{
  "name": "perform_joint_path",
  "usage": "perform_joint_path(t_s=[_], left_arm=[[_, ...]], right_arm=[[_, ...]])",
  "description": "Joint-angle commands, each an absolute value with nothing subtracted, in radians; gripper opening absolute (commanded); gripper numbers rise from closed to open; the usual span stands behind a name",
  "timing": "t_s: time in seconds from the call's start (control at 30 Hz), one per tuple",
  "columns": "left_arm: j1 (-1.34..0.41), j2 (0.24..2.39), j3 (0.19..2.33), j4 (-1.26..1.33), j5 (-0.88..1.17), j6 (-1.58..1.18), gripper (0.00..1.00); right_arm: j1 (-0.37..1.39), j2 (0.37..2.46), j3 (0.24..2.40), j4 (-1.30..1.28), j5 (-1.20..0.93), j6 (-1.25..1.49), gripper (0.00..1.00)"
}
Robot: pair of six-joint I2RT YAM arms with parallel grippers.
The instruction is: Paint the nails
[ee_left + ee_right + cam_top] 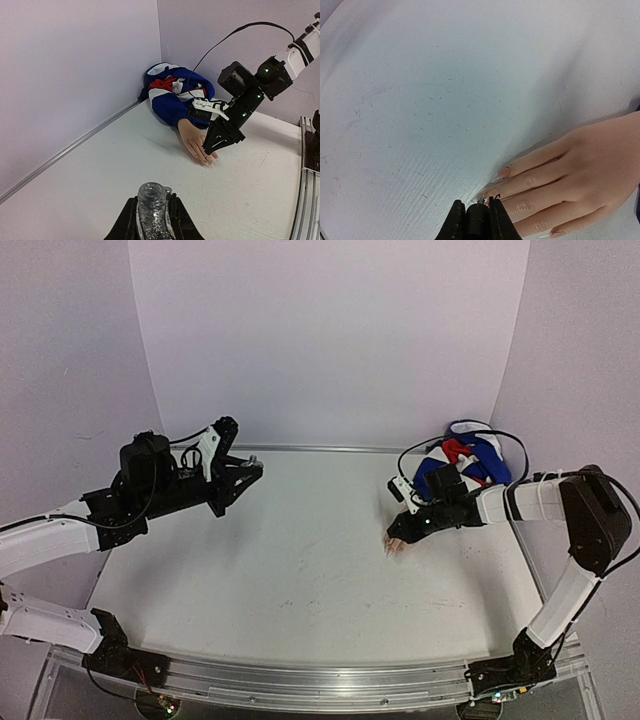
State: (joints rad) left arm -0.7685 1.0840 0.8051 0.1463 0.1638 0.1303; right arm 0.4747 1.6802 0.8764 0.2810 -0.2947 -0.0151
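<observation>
The mannequin hand [580,170] lies palm down at the right of the table, its blue, white and red sleeve [465,462] bunched in the back corner. My right gripper [478,216] is shut on a dark brush cap [478,222], its tip right at the glittery nail [484,198] of one finger. The neighbouring nail [501,173] looks pale pink. From above, the right gripper [403,533] hangs over the fingertips [395,547]. Far to the left, my left gripper [152,222] is shut on an uncapped clear bottle [151,205] of glitter polish, held above the table.
White walls close off the back and both sides. A metal rail [320,687] runs along the near edge of the table [300,580]. A black cable [505,440] loops over the sleeve behind the right arm.
</observation>
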Motion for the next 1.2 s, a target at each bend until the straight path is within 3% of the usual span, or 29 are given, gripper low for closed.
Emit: perform_joint_path(t_s=[0.0, 1.17], left_arm=[[-0.762, 1.069, 0.846, 0.174, 0.183, 0.122, 0.00], [-0.762, 1.069, 0.845, 0.173, 0.183, 0.121, 0.00]], right_arm=[[0.480, 1.697, 0.890, 0.269, -0.289, -0.012, 0.00], [0.481, 1.724, 0.899, 0.260, -0.324, -0.015, 0.00]])
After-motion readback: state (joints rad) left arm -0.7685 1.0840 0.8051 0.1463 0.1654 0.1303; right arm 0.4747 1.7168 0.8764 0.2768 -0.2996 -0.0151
